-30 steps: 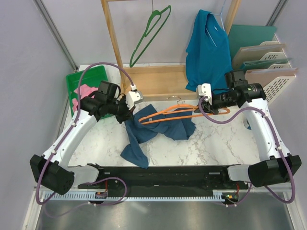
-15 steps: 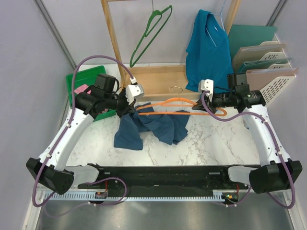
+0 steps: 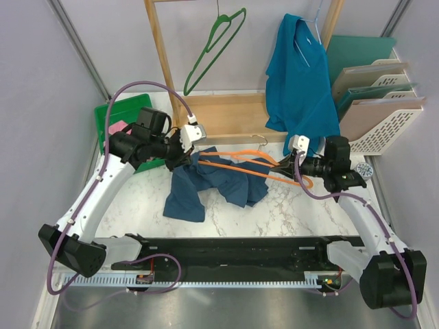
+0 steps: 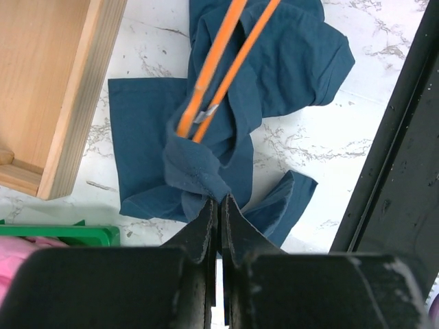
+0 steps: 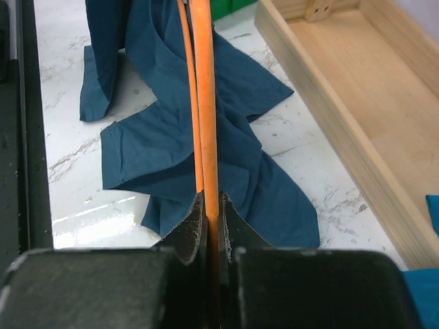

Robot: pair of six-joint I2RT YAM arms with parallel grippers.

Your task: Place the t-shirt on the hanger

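Threading is in hand — right pincer [image 5: 209, 202] clamped on the hanger [image 5: 205, 103], left pincer [image 4: 218, 202] pinched closed on a fold of the t-shirt [image 3: 226, 181] bunched mid-tabletop around the hanger's end — next, likely, the cloth must be drawn over that shoulder.

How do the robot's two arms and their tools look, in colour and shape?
Both the left arm and the right arm have white link shells, black joints and black bases. A purple cable loops along each. A small white camera box sits on each wrist. The left tool and right tool have two black fingers each, tapering to the tips.
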